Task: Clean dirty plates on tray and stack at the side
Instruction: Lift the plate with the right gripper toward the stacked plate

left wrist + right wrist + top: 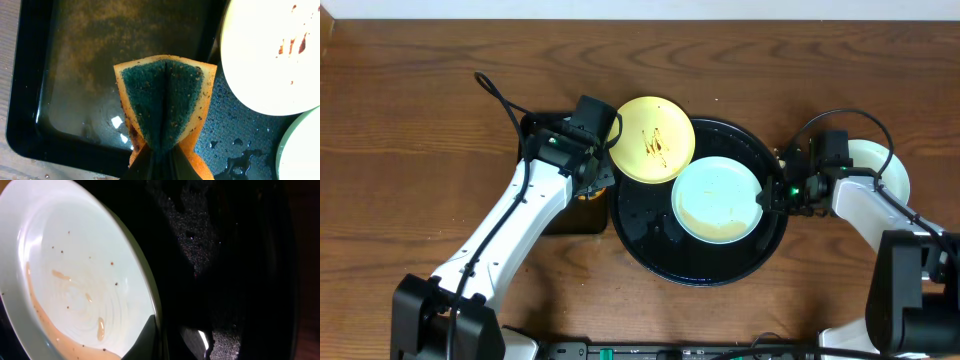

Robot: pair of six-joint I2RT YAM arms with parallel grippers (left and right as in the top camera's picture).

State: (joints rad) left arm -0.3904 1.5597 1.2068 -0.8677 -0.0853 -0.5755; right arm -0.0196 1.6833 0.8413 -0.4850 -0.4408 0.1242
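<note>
The round black tray [650, 245] sits mid-table. A pale yellow plate [652, 139] with brown smears rests on its upper-left rim; it also shows in the left wrist view [265, 60]. A light blue plate [717, 199] is tilted over the tray, with brownish liquid pooled at its low edge [75, 280]. My right gripper [767, 197] is shut on its right rim [172, 335]. My left gripper [598, 172] is shut on a folded orange-and-green sponge [165, 100], just left of the yellow plate. A third pale plate [882, 165] lies at the right, partly under my right arm.
A smaller rectangular black tray [570, 215] with murky water [75, 75] lies left of the round tray, under my left gripper. The round tray's surface [235, 130] is wet with drops. Brown wooden table all around.
</note>
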